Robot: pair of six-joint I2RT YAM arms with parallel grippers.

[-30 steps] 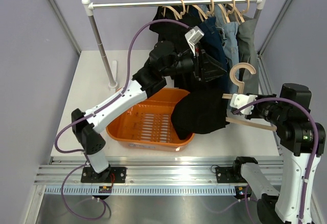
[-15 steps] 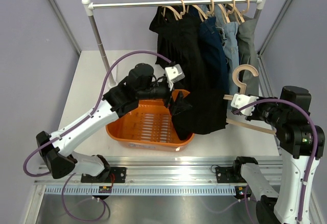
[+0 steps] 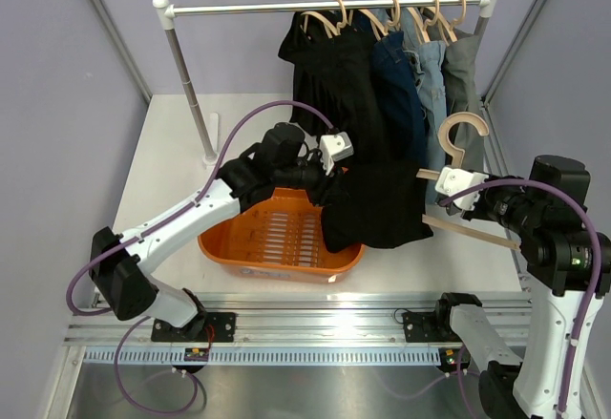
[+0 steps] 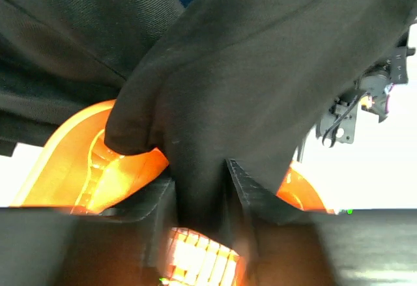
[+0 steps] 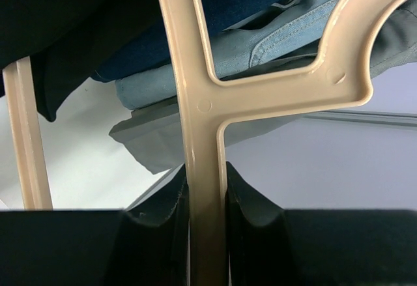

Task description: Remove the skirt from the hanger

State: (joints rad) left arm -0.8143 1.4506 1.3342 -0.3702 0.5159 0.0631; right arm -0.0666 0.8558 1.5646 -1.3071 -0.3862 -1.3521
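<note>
Over the orange slatted plastic basket (image 3: pixel 286 268), my left gripper (image 4: pixel 199 198) was pinching the soft black skirt (image 3: pixel 382 204), hem across its rim, cloth drooping off the smooth beige hanger (image 3: pixel 461 131) my right gripper (image 5: pixel 205 198) clamped.

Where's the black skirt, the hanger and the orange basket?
black skirt (image 3: pixel 377 207): top view, middle of the draped cloth.
hanger (image 5: pixel 201 107): right wrist view, its stem below the hook.
orange basket (image 3: pixel 272 238): top view, bare slatted bottom.
</note>
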